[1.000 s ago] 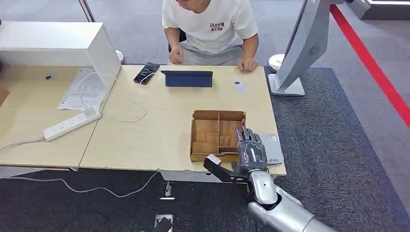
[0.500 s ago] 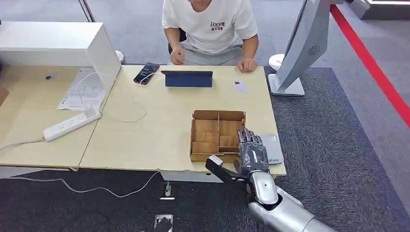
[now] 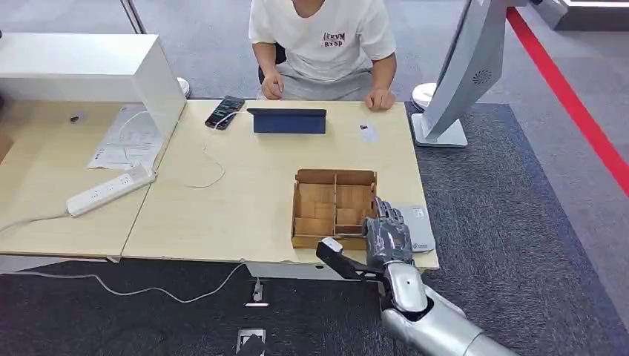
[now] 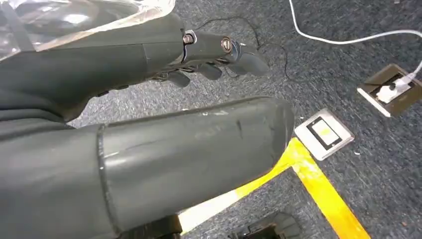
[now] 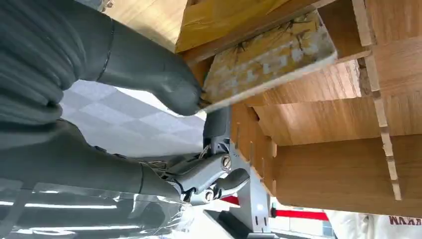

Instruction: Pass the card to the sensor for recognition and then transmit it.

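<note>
A wooden divided box (image 3: 335, 176) stands near the table's front edge. My right hand (image 3: 387, 236) hovers over its near right corner, fingers above the right wall and thumb closed toward them. In the right wrist view a yellowish patterned card (image 5: 268, 52) is held tilted above the box in my right hand. My right hand (image 5: 149, 99) has its thumb tip against the card's edge, and a dark finger touches it too. A flat grey sensor (image 3: 420, 226) lies just right of the box. My left hand (image 4: 199, 50) hangs over the carpet holding nothing.
A person (image 3: 323, 44) sits at the far side with both hands at the table edge. A tablet (image 3: 288, 120), a phone (image 3: 225, 111) and a small white card (image 3: 367, 132) lie there. A power strip (image 3: 111, 189) is at the left, a grey stand (image 3: 460, 74) at the right.
My right hand has moved only slightly, over the box's corner. Nothing else has moved.
</note>
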